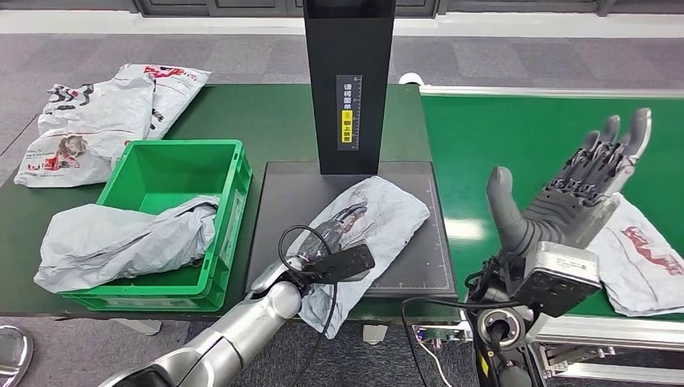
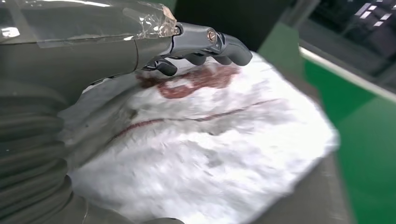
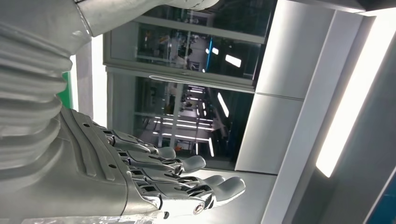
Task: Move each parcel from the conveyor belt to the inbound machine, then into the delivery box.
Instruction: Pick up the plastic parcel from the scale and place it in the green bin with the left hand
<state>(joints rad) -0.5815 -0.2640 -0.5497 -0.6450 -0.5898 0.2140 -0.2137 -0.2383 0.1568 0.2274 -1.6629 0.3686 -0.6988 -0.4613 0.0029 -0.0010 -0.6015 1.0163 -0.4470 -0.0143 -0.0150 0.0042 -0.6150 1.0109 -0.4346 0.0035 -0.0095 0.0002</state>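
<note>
A grey-white parcel (image 1: pixel 385 211) with red print lies on the black plate (image 1: pixel 419 262) of the inbound machine, its near end drooping over the plate's front edge. My left hand (image 1: pixel 337 232) lies open on this parcel. Up close, the fingers (image 2: pixel 212 44) stretch out over the parcel (image 2: pixel 219 154), which lies spread out under the hand. My right hand (image 1: pixel 569 192) is raised above the green conveyor belt (image 1: pixel 500 137), fingers spread and pointing up, holding nothing. Another parcel (image 1: pixel 645 256) lies on the belt behind it.
The machine's black column (image 1: pixel 348 81) stands at the back of the plate. To the left is the green delivery box (image 1: pixel 230 173), with a parcel (image 1: pixel 121 238) draped over its near-left rim. More parcels (image 1: pixel 97 121) are piled at the table's far left.
</note>
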